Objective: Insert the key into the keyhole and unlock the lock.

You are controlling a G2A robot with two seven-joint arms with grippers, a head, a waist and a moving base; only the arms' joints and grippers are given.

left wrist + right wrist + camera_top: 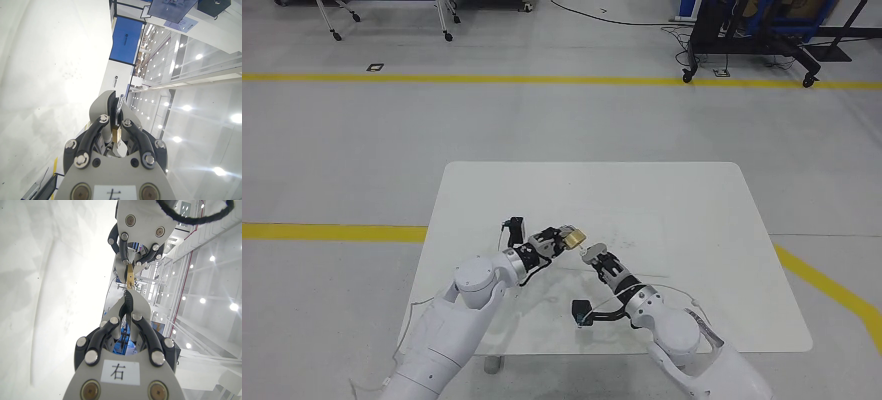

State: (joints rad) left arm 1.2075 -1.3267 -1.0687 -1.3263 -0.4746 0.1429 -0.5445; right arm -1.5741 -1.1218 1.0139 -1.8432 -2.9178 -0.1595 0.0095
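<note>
Left claw (118, 100) pinches the brass padlock (116, 135) by its body — rigid, likely slick; right claw (129, 294) is shut just short of the thin key (130, 287).

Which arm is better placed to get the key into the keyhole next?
Right. The right end effector, shut just short of what looks like the key, points tip-first at the end face of the brass lock. The left end effector is shut on the lock, so it should just hold.

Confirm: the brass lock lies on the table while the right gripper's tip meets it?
No: the lock is clamped in the left gripper over the table, as the left wrist view shows. The right gripper's tip does not quite meet it.
</note>
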